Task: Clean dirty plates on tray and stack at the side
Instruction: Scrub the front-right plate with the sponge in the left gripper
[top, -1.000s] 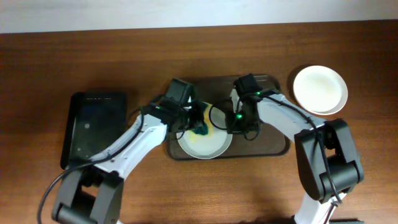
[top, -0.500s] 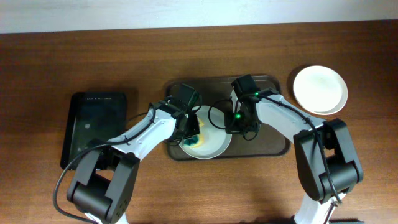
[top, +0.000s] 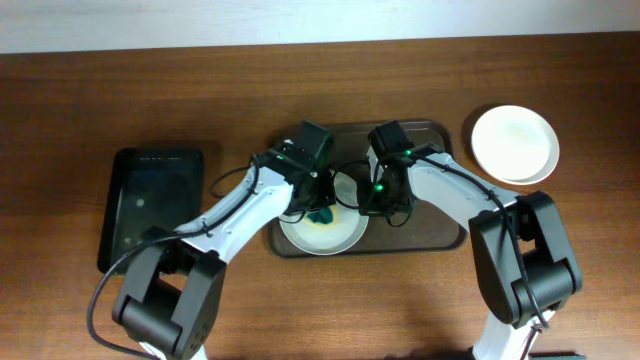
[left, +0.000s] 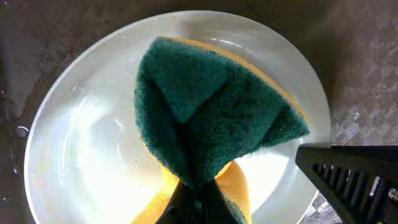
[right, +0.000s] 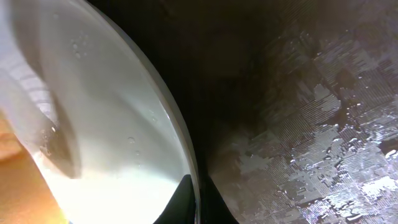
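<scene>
A white plate (top: 325, 232) lies on the left part of the dark brown tray (top: 440, 232). My left gripper (top: 320, 208) is shut on a green and yellow sponge (left: 211, 118) that presses on the plate's inside (left: 81, 149). My right gripper (top: 370, 200) is shut on the plate's right rim (right: 183, 155), one finger inside and one outside. One more white plate sits on the table to the right of the tray.
A smaller black tray (top: 150, 205) lies on the table at the left. The brown tray's wet floor (right: 323, 124) shows right of the held plate. The right finger (left: 354, 177) shows at the plate's edge in the left wrist view.
My left gripper has moved the sponge to the right across the plate, from its left part toward the middle. The right gripper stays on the rim.
</scene>
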